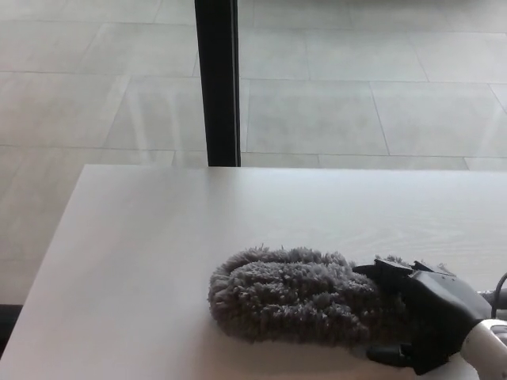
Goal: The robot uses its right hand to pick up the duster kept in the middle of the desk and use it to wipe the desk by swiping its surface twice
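Pale floor tiles (333, 111) fill the background beyond the tabletop (142, 253), and a black post (216, 79) stands upright behind its far edge.

Your right hand (424, 317) comes in from the lower right corner and sits at the right end of the duster (293, 294). One black finger lies over the top of the fluffy head, and another digit curls in low on the near side, just above the tabletop, so the hand wraps the duster's right end from above and below. You can count it as grasping the duster, though the handle itself is hidden behind the palm and you cannot see how firmly it is held. A light-coloured wrist section (491, 352) shows at the picture's lower right edge, just right of the duster.

The duster is a grey, shaggy, elongated head lying flat on the tabletop, long axis running left to right. Its rounded free end points left, away from your hand. It sits toward the near edge of the tabletop, well in front of the post and somewhat to the right of it. Left of the duster, the white surface runs out to the corner.

Your left hand does not show.
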You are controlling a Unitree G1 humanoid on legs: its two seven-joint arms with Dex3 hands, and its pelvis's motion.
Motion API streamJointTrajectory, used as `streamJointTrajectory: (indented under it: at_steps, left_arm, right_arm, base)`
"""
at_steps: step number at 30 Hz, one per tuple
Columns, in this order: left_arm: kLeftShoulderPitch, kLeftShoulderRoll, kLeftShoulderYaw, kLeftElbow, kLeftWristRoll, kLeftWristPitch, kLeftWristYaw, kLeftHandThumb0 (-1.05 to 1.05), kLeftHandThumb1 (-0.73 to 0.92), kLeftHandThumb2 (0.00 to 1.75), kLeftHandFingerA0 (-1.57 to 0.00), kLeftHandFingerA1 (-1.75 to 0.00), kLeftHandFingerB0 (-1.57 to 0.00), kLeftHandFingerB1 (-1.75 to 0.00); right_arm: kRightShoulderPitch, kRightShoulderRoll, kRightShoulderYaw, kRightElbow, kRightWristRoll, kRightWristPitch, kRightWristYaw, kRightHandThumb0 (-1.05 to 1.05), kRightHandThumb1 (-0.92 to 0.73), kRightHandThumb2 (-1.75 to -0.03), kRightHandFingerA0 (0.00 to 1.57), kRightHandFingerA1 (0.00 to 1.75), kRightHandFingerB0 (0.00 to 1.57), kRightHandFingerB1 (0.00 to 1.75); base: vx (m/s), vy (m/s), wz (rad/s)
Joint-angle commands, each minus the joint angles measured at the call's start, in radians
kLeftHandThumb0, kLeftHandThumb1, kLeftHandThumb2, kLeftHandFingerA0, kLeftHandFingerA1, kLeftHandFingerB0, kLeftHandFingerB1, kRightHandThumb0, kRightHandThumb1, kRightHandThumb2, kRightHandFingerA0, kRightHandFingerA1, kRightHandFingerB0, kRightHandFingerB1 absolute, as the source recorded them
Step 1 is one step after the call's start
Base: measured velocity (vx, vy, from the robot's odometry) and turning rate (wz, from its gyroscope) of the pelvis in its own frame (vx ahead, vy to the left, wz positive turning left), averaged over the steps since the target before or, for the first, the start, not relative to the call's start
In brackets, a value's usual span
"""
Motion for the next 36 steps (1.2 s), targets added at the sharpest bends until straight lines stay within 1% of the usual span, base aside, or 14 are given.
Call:
streamJointTrajectory:
  at_steps: [1, 2, 4, 6, 8, 9, 10, 17, 19, 20, 27, 30, 33, 36]
  left_arm:
    - [-0.005, 0.044, -0.019, 0.015, -0.005, 0.012, -0.03, -0.56, 0.59, 0.58, -0.49, -0.57, -0.35, -0.39]
    - [-0.005, 0.047, -0.028, 0.014, 0.004, 0.01, -0.028, -0.56, 0.61, 0.58, -0.49, -0.54, -0.34, -0.38]
    - [-0.006, 0.049, -0.026, 0.011, -0.004, 0.018, -0.035, -0.56, 0.6, 0.58, -0.49, -0.54, -0.35, -0.38]
    - [-0.011, 0.048, -0.02, 0.016, -0.014, 0.025, -0.055, -0.54, 0.59, 0.58, -0.44, -0.57, -0.33, -0.39]
    - [-0.015, 0.044, -0.029, 0.016, -0.007, 0.028, -0.042, -0.55, 0.6, 0.58, -0.49, -0.55, -0.35, -0.39]
    - [-0.016, 0.043, -0.03, 0.017, -0.008, 0.029, -0.04, -0.55, 0.6, 0.58, -0.49, -0.55, -0.35, -0.39]
    - [-0.016, 0.044, -0.019, 0.011, -0.025, 0.039, -0.065, -0.53, 0.59, 0.57, -0.43, -0.57, -0.31, -0.41]
    - [-0.022, 0.049, -0.032, 0.017, -0.008, 0.025, -0.055, -0.55, 0.6, 0.58, -0.49, -0.58, -0.36, -0.41]
    - [-0.024, 0.051, -0.042, 0.018, 0.002, 0.019, -0.061, -0.54, 0.61, 0.58, -0.46, -0.57, -0.37, -0.42]
    - [-0.028, 0.052, -0.037, 0.016, -0.008, 0.029, -0.084, -0.54, 0.61, 0.58, -0.46, -0.58, -0.36, -0.41]
    - [-0.035, 0.059, -0.039, 0.02, -0.01, 0.027, -0.107, -0.54, 0.6, 0.58, -0.42, -0.55, -0.3, -0.39]
    - [-0.033, 0.063, -0.049, 0.013, -0.002, 0.02, -0.111, -0.54, 0.61, 0.57, -0.42, -0.53, -0.3, -0.38]
    - [-0.031, 0.064, -0.054, 0.012, 0.002, 0.008, -0.115, -0.55, 0.62, 0.58, -0.42, -0.53, -0.27, -0.38]
    - [-0.039, 0.069, -0.057, 0.018, 0.003, 0.011, -0.124, -0.54, 0.62, 0.58, -0.41, -0.51, -0.3, -0.37]
  right_arm:
    - [-0.089, -0.036, 0.097, 0.166, -0.248, -0.251, -0.21, -0.24, -0.82, -0.68, 0.55, 1.11, 0.25, 0.49]
    - [-0.095, -0.039, 0.101, 0.178, -0.255, -0.275, -0.234, -0.23, -0.79, -0.75, 0.63, 1.15, 0.28, 0.53]
    - [-0.104, -0.045, 0.112, 0.195, -0.271, -0.303, -0.272, -0.25, -0.77, -0.81, 0.73, 0.95, 0.32, 0.61]
    - [-0.109, -0.053, 0.121, 0.211, -0.29, -0.314, -0.304, -0.25, -0.75, -0.83, 0.77, 0.96, 0.37, 0.68]
    - [-0.111, -0.063, 0.136, 0.25, -0.322, -0.339, -0.382, -0.25, -0.71, -0.87, 0.74, 1.56, 0.67, 0.96]
    - [-0.115, -0.064, 0.14, 0.261, -0.331, -0.344, -0.403, -0.25, -0.71, -0.87, 0.74, 1.56, 0.67, 0.96]
    - [-0.121, -0.069, 0.152, 0.282, -0.352, -0.36, -0.449, -0.25, -0.66, -1.01, 0.77, 1.75, 0.72, 1.61]
    - [-0.142, -0.062, 0.196, 0.361, -0.425, -0.413, -0.672, -0.24, -0.59, -1.12, 0.98, 1.75, 0.74, 1.65]
    - [-0.136, -0.056, 0.198, 0.368, -0.419, -0.425, -0.678, -0.26, -0.63, -1.03, 0.96, 1.75, 0.69, 1.61]
    - [-0.129, -0.053, 0.206, 0.366, -0.422, -0.429, -0.68, -0.24, -0.61, -1.02, 0.98, 1.75, 0.65, 1.71]
    - [-0.099, -0.031, 0.262, 0.342, -0.489, -0.415, -0.785, -0.24, -0.51, -1.09, 0.99, 1.75, 0.7, 1.61]
    - [-0.076, 0.015, 0.322, 0.34, -0.55, -0.407, -0.913, -0.22, -0.48, -1.14, 0.97, 1.75, 0.65, 1.74]
    - [-0.062, 0.03, 0.351, 0.324, -0.57, -0.399, -0.943, -0.22, -0.44, -1.23, 0.94, 1.75, 0.66, 1.75]
    - [-0.048, 0.059, 0.391, 0.304, -0.604, -0.397, -1.015, -0.23, -0.52, -1.16, 0.91, 1.75, 0.71, 1.64]
  base:
    - [0.0, 0.0, 0.0]
    - [0.0, 0.0, 0.0]
    - [0.0, 0.0, 0.0]
    - [0.0, 0.0, 0.0]
    - [0.0, 0.0, 0.0]
    - [0.0, 0.0, 0.0]
    - [0.0, 0.0, 0.0]
    - [0.0, 0.0, 0.0]
    - [0.0, 0.0, 0.0]
    - [0.0, 0.0, 0.0]
    - [0.0, 0.0, 0.0]
    - [0.0, 0.0, 0.0]
    - [0.0, 0.0, 0.0]
    - [0.0, 0.0, 0.0]
